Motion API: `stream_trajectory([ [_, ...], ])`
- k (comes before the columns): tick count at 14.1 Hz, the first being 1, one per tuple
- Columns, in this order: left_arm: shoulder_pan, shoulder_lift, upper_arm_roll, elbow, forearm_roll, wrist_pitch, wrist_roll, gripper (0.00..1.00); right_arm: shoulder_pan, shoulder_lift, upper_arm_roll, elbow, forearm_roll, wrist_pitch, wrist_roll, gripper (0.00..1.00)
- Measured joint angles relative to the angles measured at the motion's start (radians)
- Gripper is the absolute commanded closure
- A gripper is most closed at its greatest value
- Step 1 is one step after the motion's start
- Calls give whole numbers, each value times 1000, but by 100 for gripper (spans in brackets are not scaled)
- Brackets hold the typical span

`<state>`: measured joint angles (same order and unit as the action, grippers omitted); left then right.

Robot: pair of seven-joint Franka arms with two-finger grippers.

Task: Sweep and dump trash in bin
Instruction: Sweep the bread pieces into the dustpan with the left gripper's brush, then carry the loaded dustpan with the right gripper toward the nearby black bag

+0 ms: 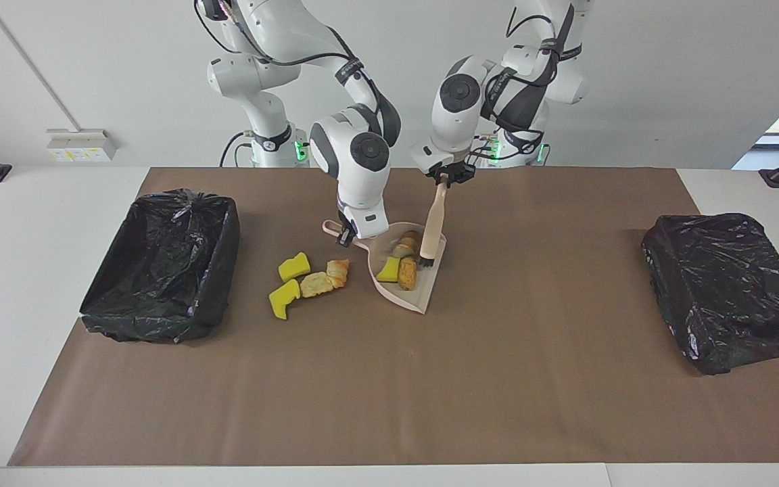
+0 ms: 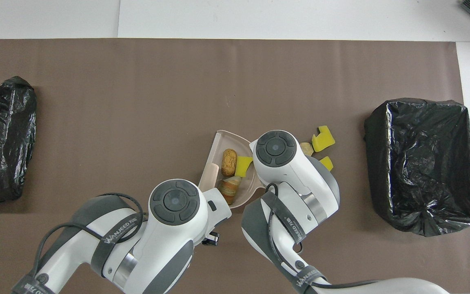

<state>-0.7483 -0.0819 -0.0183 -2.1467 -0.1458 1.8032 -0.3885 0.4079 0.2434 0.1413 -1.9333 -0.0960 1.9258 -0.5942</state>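
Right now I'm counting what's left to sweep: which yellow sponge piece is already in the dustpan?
The yellow piece beside the orange lump lies in the dustpan; the other two yellow pieces lie on the mat toward the right arm's bin.

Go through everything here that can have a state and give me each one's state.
left gripper: shut on the brush handle
right gripper: shut on the dustpan handle
brush: tilted, bristles in the dustpan
dustpan: on the table, holding three scraps
bin: open, bag-lined
other bin: bag-lined

Three scraps [image 2: 229,161] lie in the dustpan [image 2: 222,138] — brush [image 2: 210,175] at its edge, bin [image 2: 422,163] well apart.
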Motion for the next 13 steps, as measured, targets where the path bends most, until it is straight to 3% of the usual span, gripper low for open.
stream_trajectory([
  [4, 14, -108, 22, -11, 0, -143, -68, 100, -1, 0, 0, 0, 2, 0, 0, 100],
  [7, 22, -232, 8, -108, 0, -150, -229, 100, -1, 0, 0, 1, 6, 1, 11, 100],
  [10, 14, -362, -76, -270, -2, -68, -385, 100, -20, -8, 0, 15, 11, 4, 40, 100],
  [13, -118, -425, -97, -405, -11, 96, -538, 100, -84, -63, -1, 29, 39, 4, 39, 100],
])
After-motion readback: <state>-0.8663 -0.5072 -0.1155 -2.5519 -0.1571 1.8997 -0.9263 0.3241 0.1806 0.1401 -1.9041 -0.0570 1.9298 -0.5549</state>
